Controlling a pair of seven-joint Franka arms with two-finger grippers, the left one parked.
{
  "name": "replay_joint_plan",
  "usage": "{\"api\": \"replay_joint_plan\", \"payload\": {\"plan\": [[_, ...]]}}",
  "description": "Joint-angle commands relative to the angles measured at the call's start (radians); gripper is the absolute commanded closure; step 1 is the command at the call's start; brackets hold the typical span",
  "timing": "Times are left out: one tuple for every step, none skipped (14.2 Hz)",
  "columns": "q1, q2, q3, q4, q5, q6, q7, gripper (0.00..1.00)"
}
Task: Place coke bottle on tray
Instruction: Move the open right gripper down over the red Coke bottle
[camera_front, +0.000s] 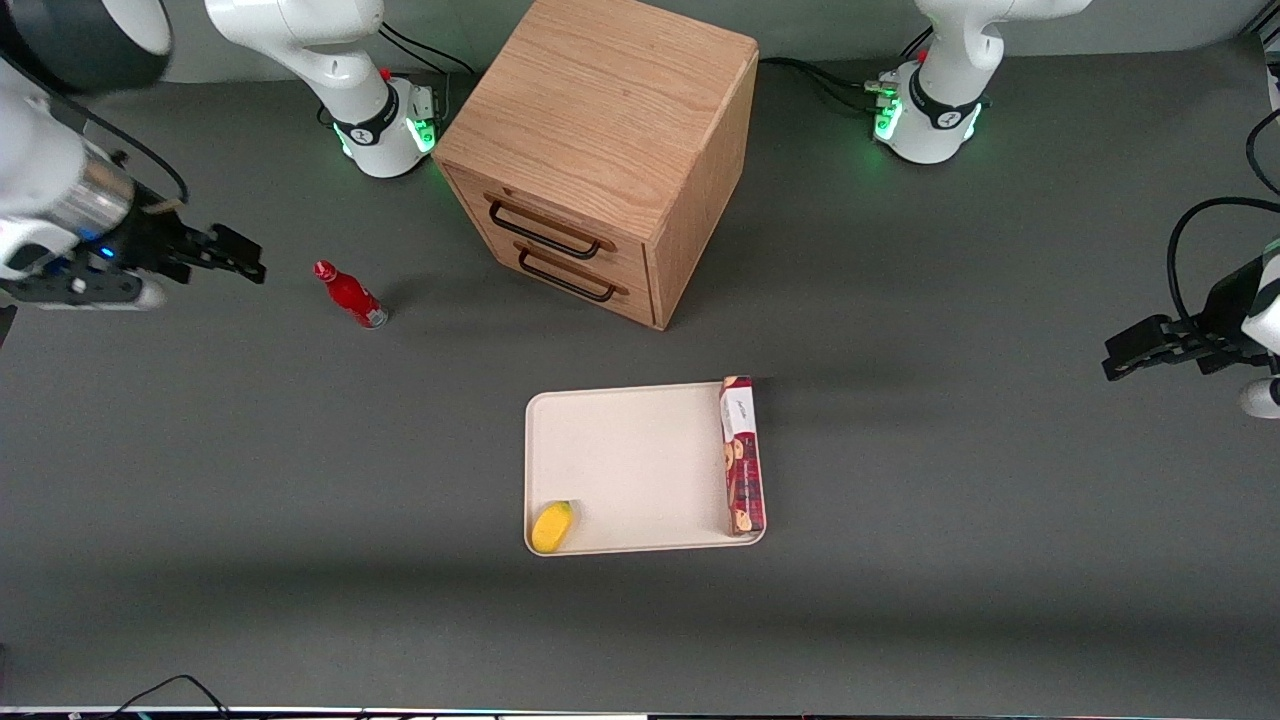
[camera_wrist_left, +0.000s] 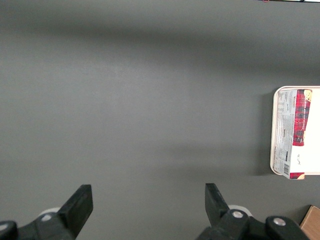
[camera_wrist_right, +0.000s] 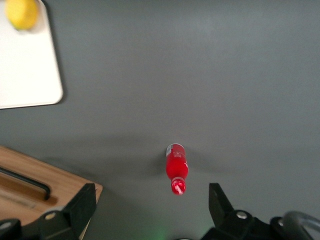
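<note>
Evidently gripper (camera_front: 240, 258) (seemingly open) above coke bottle (camera_front: 350, 294)

Glossy coke bottle (camera_front: 350, 294); matt tray (camera_front: 630, 465); wood-grained cabinet (camera_front: 610, 130)

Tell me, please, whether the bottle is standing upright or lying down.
Upright: the bottle stands on its silvery base on the table, cap up, apart from the open gripper hovering beside it.

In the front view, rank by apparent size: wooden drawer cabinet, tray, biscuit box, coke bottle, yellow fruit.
1. wooden drawer cabinet
2. tray
3. biscuit box
4. coke bottle and yellow fruit: look alike, not ranked; the bottle is slimmer but longer.

The open gripper hovers beside the bottle, toward the working arm's end.
</note>
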Motion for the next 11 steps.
{"api": "replay_joint_plan", "payload": {"plan": [[-0.033, -0.060, 0.013, -0.258, 0.024, 0.197, -0.018, 0.00], [-0.038, -0.061, 0.013, -0.323, 0.023, 0.257, -0.010, 0.00], [-0.038, -0.061, 0.013, -0.370, 0.023, 0.300, 0.010, 0.00], [-0.038, -0.069, 0.015, -0.413, 0.023, 0.330, 0.027, 0.00], [-0.038, -0.087, 0.019, -0.461, 0.023, 0.359, 0.032, 0.00], [-0.038, -0.102, 0.027, -0.504, 0.023, 0.394, 0.032, 0.00], [-0.038, -0.116, 0.028, -0.542, 0.023, 0.423, 0.033, 0.00], [-0.038, -0.121, 0.028, -0.567, 0.023, 0.437, 0.038, 0.00], [-0.040, -0.124, 0.028, -0.582, 0.023, 0.437, 0.039, 0.00], [-0.040, -0.145, 0.028, -0.602, 0.023, 0.437, 0.039, 0.00], [-0.040, -0.167, 0.028, -0.622, 0.023, 0.437, 0.039, 0.03]]}}
